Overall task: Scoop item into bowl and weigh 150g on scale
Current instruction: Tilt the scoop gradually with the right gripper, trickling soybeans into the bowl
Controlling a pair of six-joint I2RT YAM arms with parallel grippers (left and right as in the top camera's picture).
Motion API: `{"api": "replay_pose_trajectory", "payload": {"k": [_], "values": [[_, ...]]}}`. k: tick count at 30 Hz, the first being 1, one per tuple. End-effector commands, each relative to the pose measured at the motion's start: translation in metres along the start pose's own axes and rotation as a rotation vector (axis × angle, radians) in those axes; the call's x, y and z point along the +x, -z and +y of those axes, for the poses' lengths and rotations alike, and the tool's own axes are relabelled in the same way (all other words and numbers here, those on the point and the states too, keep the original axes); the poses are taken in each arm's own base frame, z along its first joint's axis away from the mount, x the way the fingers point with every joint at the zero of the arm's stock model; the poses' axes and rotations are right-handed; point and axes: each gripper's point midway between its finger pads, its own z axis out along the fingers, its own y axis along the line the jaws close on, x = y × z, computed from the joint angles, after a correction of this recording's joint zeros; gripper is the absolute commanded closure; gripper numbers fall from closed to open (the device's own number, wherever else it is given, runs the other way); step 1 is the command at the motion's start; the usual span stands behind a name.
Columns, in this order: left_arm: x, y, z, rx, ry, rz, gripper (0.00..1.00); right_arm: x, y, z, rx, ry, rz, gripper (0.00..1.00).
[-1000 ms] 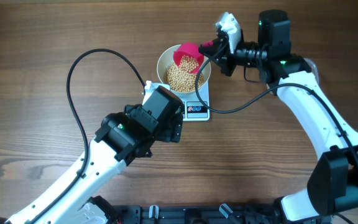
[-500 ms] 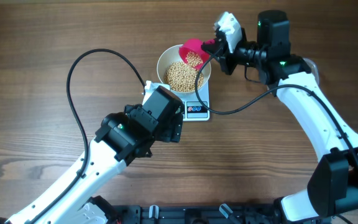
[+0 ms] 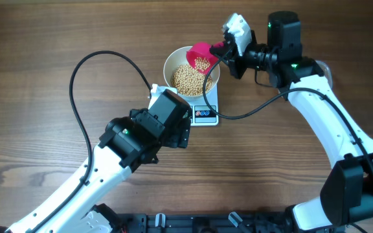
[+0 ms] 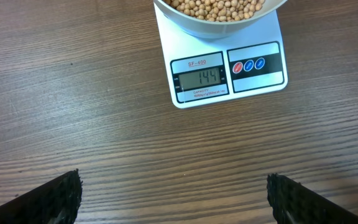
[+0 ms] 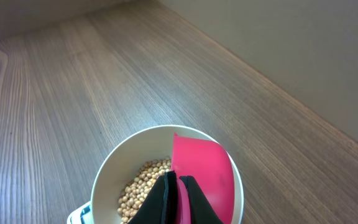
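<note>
Upper centre: right gripper [image 3: 219,48] pinching pink scoop [image 3: 200,57] over bowl [image 3: 170,66] — too sharp a tip risks beans [image 3: 188,79] overshooting scale [image 4: 229,76] target; left gripper [image 4: 176,199] wide, empty.

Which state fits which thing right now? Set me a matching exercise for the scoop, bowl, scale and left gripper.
Things:
1. pink scoop
2. white bowl
3. scale
4. left gripper

States:
A. open, empty
B. display reads 144
C. held by the right gripper, over the bowl
D. sits on the scale, holding soybeans

Pairs: 1-C, 2-D, 3-B, 4-A
</note>
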Motion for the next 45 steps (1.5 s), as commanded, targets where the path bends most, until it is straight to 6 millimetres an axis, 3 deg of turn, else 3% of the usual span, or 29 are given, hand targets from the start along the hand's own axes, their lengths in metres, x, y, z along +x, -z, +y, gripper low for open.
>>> {"api": "replay_pose_trajectory", "payload": {"k": [1, 28, 33, 37, 45], "values": [[0.001, -0.001, 0.002, -0.005, 0.004, 0.002, 0.00, -0.018, 0.008, 0.005, 0.000, 0.009, -0.033, 0.96], [0.001, -0.001, 0.002, -0.005, 0.004, 0.002, 0.00, -0.018, 0.008, 0.005, 0.000, -0.009, -0.031, 0.96], [0.001, -0.001, 0.002, -0.005, 0.004, 0.001, 0.00, -0.024, 0.009, 0.022, -0.098, 0.002, -0.068, 0.96], [0.001, -0.001, 0.002, -0.005, 0.004, 0.002, 0.00, -0.020, 0.008, 0.012, -0.040, -0.010, -0.044, 0.96], [0.001, -0.001, 0.002, -0.005, 0.004, 0.001, 0.00, -0.022, 0.008, 0.019, -0.081, -0.022, -0.057, 0.96]]}}
